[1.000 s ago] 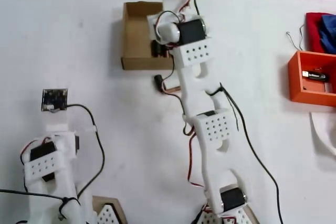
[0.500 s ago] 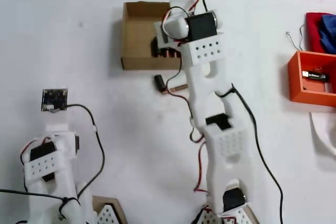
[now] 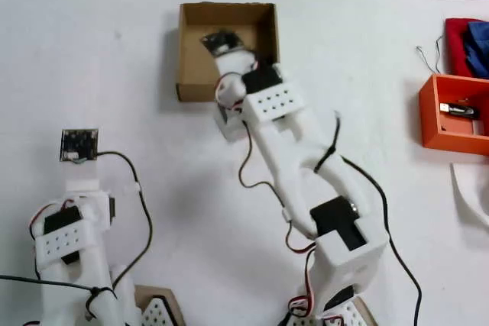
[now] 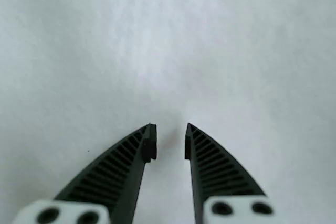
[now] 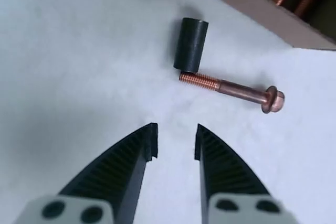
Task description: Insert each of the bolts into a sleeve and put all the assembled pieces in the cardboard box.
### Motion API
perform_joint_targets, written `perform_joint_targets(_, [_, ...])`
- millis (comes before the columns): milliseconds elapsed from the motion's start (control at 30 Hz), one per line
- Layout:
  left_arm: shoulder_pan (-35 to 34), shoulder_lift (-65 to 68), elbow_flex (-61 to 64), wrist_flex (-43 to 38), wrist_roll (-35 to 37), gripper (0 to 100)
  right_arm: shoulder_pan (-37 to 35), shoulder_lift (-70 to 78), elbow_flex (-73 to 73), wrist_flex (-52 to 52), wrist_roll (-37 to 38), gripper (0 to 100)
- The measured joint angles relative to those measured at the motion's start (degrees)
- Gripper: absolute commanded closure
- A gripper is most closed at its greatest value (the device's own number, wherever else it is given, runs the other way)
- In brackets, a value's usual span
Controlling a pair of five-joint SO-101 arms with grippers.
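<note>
We judge the handling from how things lie on the white table [image 3: 114, 74]: the cardboard box [image 3: 188, 51] sits toward the far side, and the right gripper [image 5: 176, 140] hovers just before its near wall, jaws a little apart and empty. The left gripper [image 4: 169, 141] hangs over bare table, its jaws likewise narrowly spread on nothing. Just beside the box lies the copper bolt [image 5: 236, 89], its threaded tip seemingly touching one end of the black sleeve [image 5: 190, 44], crosswise and not inserted. Both look stiff and light, and we expect them to roll. We would pinch the bolt across its smooth shank near the flanged head, leaving the thread free, and hold the smoother, probably slippery sleeve across its middle.
</note>
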Motion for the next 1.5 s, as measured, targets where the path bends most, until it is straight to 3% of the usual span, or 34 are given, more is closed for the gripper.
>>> perform_joint_targets(867, [0.0,0.0,0.0,0.0,0.0,89,0.0,12.4,2.6,-22.5,1.0,86.5])
perform_joint_targets(1233, [0.0,0.0,0.0,0.0,0.0,89,0.0,16.6,1.8,-24.0,1.2,86.5])
perform_joint_targets(1500, [0.0,0.0,0.0,0.0,0.0,89,0.0,23.9,-10.2,-16.4,1.1,86.5])
